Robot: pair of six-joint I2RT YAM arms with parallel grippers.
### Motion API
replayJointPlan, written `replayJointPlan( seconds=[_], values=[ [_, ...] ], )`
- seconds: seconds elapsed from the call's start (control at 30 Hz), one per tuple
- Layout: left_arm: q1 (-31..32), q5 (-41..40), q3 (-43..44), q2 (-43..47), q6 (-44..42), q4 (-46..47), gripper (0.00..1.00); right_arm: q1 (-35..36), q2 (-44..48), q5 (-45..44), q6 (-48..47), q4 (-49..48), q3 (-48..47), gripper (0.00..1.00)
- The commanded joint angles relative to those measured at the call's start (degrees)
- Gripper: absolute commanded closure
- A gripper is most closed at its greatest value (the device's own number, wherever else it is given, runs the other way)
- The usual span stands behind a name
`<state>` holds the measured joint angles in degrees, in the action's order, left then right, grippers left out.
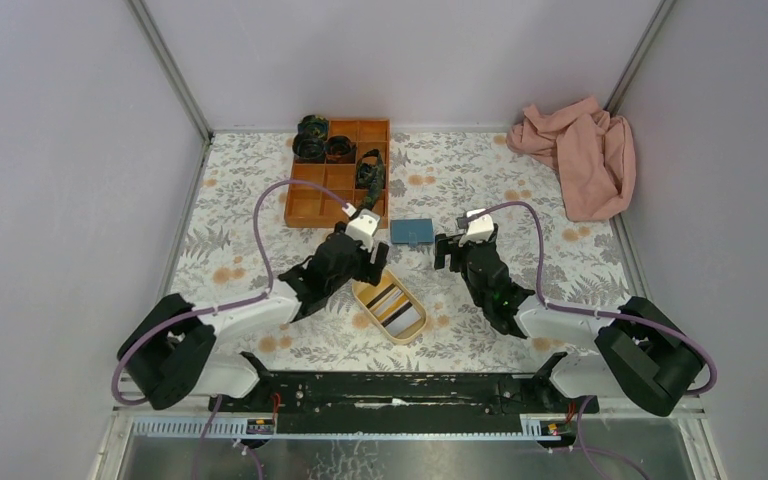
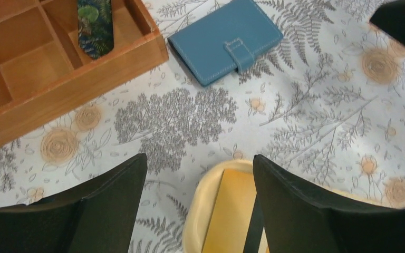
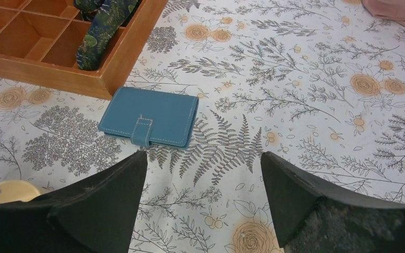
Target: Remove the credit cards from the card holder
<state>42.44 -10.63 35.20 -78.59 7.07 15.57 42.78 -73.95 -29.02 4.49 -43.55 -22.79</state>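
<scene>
Since the wallet is lying shut on the flowery table, strap tab tucked down, just beside the corner of the wooden box, I'd read this as a check-then-back-off moment. The cards look to be in the yellow tray nearer the arms, a tan one plus some dark and white ones, though I can't tell if anything is hiding inside the wallet. Both sets of fingers are spread wide and holding nothing; the left gripper hangs over the far end of the tray, and the right gripper sits near the wallet's right side but apart from it. If the wallet needs opening, I'd pin one cover flat with the right fingers and hook the strap with the left, coming in low so it doesn't skate toward the box. Otherwise I'd lift straight up, minding the tray rim so the cards don't get knocked.
</scene>
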Motion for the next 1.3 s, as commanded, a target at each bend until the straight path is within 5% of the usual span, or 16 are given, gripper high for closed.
replayJointPlan(
  seconds=[0.0, 0.13, 0.53, 0.83, 0.93, 1.1, 1.27],
  values=[
    [0.19, 2.13, -5.22, 6.58, -1.12, -0.1, 0.22, -0.43, -0.04, -0.19, -0.47, -4.22, -0.5, 0.13],
    [0.15, 0.5, -7.1, 8.38, -1.61, -0.47, 0.4, -0.56, -0.42, -0.07, -0.2, -4.27, -0.57, 0.14],
    [0.18, 3.42, -3.21, 1.17, -2.36, -3.09, 0.33, -0.68, -1.36, -0.08, 0.61, -3.44, -1.24, 0.14],
    [0.15, 2.53, -0.86, -2.87, -0.74, -5.51, 0.38, -0.73, -1.48, -1.09, 0.89, -2.87, -1.38, 0.17],
    [0.15, 0.65, -1.01, -3.01, 0.1, -5.12, 0.6, -0.77, -1.16, -1.54, 0.74, -2.78, -1.4, 0.18],
    [0.12, -3.07, -0.5, -4.16, 2.22, -5.92, 0.69, -0.78, -0.92, -1.75, 0.86, -2.69, -1.34, 0.18],
    [-0.58, -7.61, 0.33, -5.68, 5.36, -7.41, 0.95, -0.77, -1.34, -1.82, 1.05, -2.37, -1.56, 0.18]
  ],
)
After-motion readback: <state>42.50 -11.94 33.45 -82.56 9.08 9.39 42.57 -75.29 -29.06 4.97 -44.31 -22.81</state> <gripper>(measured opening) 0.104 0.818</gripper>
